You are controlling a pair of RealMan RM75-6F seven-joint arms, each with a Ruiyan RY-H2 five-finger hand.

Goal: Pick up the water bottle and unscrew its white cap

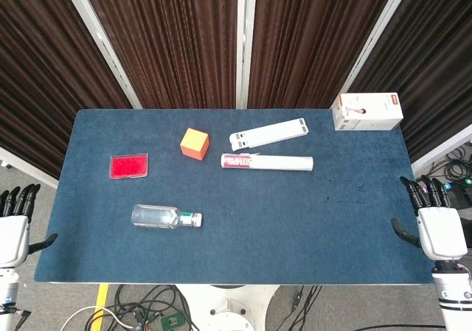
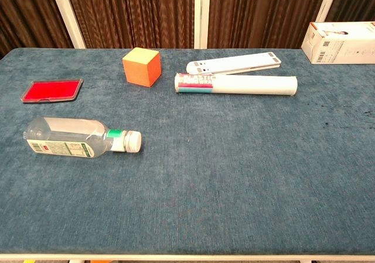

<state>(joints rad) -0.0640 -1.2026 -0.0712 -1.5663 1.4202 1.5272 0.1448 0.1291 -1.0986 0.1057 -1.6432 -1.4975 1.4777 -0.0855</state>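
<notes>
A clear water bottle lies on its side on the blue table, left of the middle, its white cap pointing right. My left hand hangs off the table's left edge, fingers straight and apart, holding nothing. My right hand hangs beside the right edge, likewise open and empty. Both hands are far from the bottle. The chest view shows neither hand.
An orange cube, a red flat case, a white tube, a white bar and a white box lie on the far half of the table.
</notes>
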